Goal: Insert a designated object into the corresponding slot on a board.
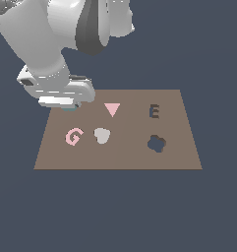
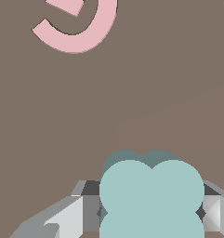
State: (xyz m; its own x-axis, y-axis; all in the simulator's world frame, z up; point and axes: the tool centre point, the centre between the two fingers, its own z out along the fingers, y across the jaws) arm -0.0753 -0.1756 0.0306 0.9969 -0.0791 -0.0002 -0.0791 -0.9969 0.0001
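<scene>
In the exterior view, your gripper [image 1: 68, 106] sits low over the board [image 1: 189, 147] at its far corner on that view's left, well apart from the slot [image 1: 157, 143]. In the wrist view the fingers [image 2: 88, 207] flank the teal block [image 2: 151, 195] (contact looks snug, apparently grasped); lift straight before traversing, keeping the lobes aligned
</scene>
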